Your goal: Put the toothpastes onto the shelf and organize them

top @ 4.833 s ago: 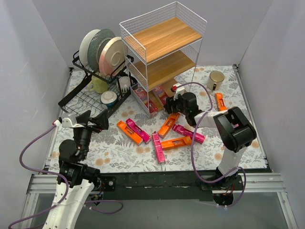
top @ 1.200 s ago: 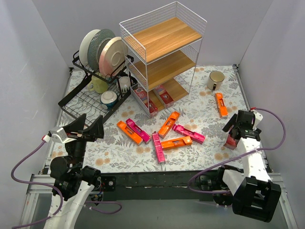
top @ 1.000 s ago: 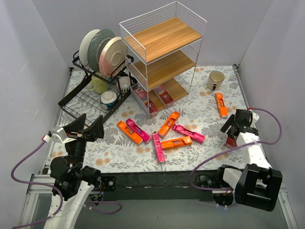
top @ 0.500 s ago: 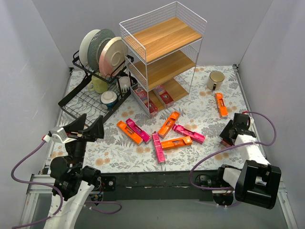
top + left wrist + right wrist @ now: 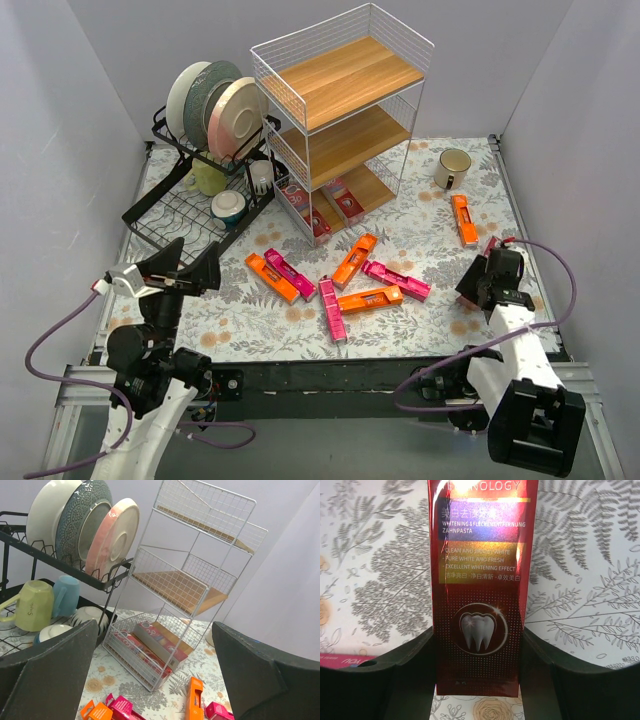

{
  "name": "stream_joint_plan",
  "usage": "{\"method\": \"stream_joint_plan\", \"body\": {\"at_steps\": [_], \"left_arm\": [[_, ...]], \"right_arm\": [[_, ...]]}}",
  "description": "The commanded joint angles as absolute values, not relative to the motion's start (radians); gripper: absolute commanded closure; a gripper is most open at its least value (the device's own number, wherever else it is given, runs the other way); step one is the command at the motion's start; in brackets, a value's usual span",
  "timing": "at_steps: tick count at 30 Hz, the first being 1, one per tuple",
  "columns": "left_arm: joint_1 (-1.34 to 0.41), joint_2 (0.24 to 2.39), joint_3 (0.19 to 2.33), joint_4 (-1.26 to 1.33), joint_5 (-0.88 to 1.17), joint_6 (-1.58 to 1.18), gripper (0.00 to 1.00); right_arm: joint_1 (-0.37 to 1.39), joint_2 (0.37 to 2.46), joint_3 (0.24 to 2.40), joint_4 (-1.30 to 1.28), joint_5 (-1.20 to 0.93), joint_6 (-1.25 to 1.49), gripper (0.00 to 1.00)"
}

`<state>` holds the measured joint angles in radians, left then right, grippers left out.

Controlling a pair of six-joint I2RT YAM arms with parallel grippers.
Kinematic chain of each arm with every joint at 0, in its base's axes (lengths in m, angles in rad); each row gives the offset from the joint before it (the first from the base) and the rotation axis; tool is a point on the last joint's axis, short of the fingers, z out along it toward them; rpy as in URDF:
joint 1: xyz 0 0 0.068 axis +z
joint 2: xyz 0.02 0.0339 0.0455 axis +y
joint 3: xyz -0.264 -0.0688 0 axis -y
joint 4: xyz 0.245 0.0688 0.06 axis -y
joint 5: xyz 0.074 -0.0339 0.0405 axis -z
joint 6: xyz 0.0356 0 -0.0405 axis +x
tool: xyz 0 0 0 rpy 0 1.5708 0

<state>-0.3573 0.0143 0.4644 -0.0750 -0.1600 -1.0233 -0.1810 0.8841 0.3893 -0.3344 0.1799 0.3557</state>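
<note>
Grey walls box in a desk (image 5: pixel 230 320) w/ a floral cover. At its back stands 1 shelf (image 5: pixel 340 90), 3 tiers. The btm tier holds a few toothpastes (image 5: pixel 343 199), exact no. unclear thru the mesh. There are 7 loose cartons (image 5: pixel 354 260) in front of the shelf: 4 orange, 3 magenta. Six bunch together, and 1 orange lies apart to the shelf's front-right. 1 dish rack (image 5: pixel 185 205) sits just left of the shelf w/ 3 plates (image 5: pixel 235 110). 1 mug (image 5: pixel 452 167) stands to the shelf's right.

The R pincer (image 5: pixel 478 640), well front-right of the shelf, has its fingers (image 5: pixel 415 660) pressed against both long sides of 1 dark red carton (image 5: pixel 480 570), pinching it. Whether the carton rests on the desk can't be told. The L pincer (image 5: pixel 190 265), front-left of the shelf by the dish rack's near end, is spread wide.
</note>
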Motion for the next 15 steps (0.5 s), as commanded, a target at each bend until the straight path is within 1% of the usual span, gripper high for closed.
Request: {"method": "stream_joint_plan", "body": {"at_steps": [1, 3, 6, 12, 15], "left_arm": [[-0.360, 0.048, 0.463, -0.075, -0.144, -1.005, 0.02], [-0.360, 0.055, 0.466, -0.077, -0.143, -1.005, 0.02], [-0.359, 0.069, 0.468, -0.077, -0.141, -1.003, 0.02], [-0.359, 0.098, 0.472, -0.084, -0.140, -1.003, 0.02], [-0.357, 0.109, 0.476, -0.086, -0.141, -1.003, 0.02]], "right_arm": [[-0.082, 0.819, 0.422, -0.273, 0.170, 0.322, 0.57], [-0.036, 0.804, 0.448, -0.258, 0.173, 0.292, 0.59], [0.060, 0.802, 0.472, -0.201, 0.158, 0.200, 0.60], [0.196, 0.899, 0.538, -0.078, 0.078, 0.080, 0.60], [0.239, 0.991, 0.603, -0.045, 0.008, 0.008, 0.60]]}}
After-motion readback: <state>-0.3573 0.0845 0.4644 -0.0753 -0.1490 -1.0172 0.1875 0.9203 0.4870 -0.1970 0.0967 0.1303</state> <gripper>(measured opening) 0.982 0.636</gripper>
